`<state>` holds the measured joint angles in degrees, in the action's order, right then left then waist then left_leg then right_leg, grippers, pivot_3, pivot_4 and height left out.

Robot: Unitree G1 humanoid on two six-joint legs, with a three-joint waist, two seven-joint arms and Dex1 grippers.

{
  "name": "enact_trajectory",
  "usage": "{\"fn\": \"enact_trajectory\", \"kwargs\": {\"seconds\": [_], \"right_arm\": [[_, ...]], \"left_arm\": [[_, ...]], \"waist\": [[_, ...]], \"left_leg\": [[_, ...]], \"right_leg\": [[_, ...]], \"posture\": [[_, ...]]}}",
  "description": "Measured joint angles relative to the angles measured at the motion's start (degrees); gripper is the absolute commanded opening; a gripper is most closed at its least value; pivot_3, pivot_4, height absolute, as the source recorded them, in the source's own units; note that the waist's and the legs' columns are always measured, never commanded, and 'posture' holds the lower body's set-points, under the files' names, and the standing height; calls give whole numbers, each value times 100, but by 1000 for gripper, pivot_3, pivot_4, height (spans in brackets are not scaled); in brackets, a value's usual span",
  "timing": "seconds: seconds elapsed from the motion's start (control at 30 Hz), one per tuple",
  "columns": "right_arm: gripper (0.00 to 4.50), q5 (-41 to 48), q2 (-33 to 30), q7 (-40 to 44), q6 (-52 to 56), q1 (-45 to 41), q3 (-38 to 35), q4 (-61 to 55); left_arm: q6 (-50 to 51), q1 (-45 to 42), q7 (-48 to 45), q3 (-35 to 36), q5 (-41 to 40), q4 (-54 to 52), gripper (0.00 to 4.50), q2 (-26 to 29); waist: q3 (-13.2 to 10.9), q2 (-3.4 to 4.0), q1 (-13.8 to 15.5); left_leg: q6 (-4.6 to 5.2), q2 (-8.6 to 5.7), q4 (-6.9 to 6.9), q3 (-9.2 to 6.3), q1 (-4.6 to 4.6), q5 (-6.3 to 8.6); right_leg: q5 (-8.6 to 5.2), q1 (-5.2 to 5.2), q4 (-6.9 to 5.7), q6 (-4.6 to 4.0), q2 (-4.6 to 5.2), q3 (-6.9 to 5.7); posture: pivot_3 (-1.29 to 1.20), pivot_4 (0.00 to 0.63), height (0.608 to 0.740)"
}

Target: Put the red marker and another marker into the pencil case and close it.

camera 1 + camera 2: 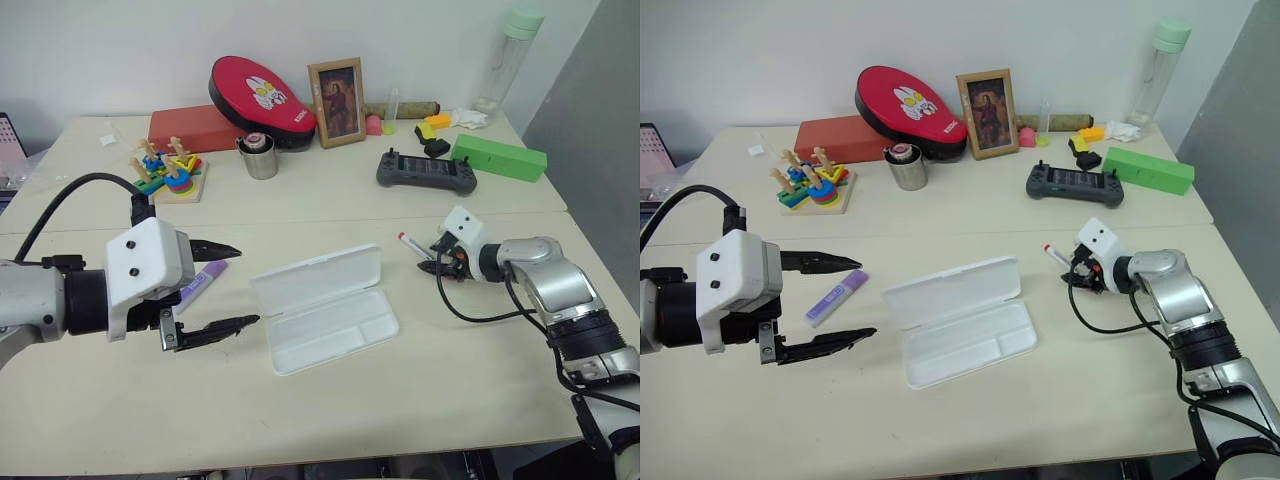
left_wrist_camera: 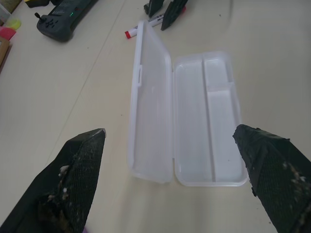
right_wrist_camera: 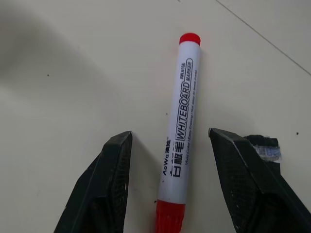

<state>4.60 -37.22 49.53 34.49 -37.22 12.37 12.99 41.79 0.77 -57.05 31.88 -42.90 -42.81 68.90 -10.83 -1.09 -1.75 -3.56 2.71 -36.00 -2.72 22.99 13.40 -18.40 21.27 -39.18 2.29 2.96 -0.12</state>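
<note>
The desk point(image 1: 330, 420) carries the pencil case point(image 1: 325, 308) near its middle, lid swung fully open and standing tilted up beside the ribbed tray — both halves empty.

The left gripper point(image 1: 222, 285) hangs above the desk toward the left edge, its two black fingers spread as wide as they go, with nothing between them. In its wrist view the open case lies straight ahead between the fingertips point(image 2: 80, 160).

The purple highlighter point(image 1: 837, 297) lies flat on the desk left of the case, beneath the left gripper and apart from it.

The right gripper point(image 1: 437, 262) sits low at the desk toward the right edge, jaws parted and straddling the red marker point(image 3: 178, 131) — no finger touches the barrel. The marker lies flat, right of the case and clear of it.
</note>
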Motion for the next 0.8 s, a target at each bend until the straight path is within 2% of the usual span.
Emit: {"fn": "enact_trajectory", "kwargs": {"seconds": [0.07, 0.1, 0.37, 0.8], "right_arm": [[2596, -2, 42, -3, 15, -75, -3, 140], [2228, -1, 65, -2, 42, -110, -5, 190], [336, 79, 139, 49, 299, -189, -14, 276], [239, 74, 46, 119, 465, -143, -10, 54]], "left_arm": [[0, 0, 4, 0, 24, -1, 4500, -6], [0, 1, 4, 0, 31, -1, 4500, -11], [-4, 16, 5, -1, 142, -1, 4500, -59], [15, -73, 9, -14, 134, 21, 4500, -59]], "waist": [[0, 0, -6], [0, 0, -6], [0, -1, -2], [0, -1, 4]], "left_leg": [[0, 0, -1, 0, -2, 0], [0, 0, -1, 0, -4, 0], [-1, 0, -9, 2, -11, -1], [-2, 0, -7, 3, -7, -2]], "right_leg": [[0, -1, -2, 0, 0, 0], [0, -1, -4, 0, 0, 1], [1, -3, -34, 1, 0, 3], [0, 7, -35, 1, 0, 5]], "posture": [[0, 150, 740], [0, 150, 740], [0, 150, 740], [0, 150, 740]]}}
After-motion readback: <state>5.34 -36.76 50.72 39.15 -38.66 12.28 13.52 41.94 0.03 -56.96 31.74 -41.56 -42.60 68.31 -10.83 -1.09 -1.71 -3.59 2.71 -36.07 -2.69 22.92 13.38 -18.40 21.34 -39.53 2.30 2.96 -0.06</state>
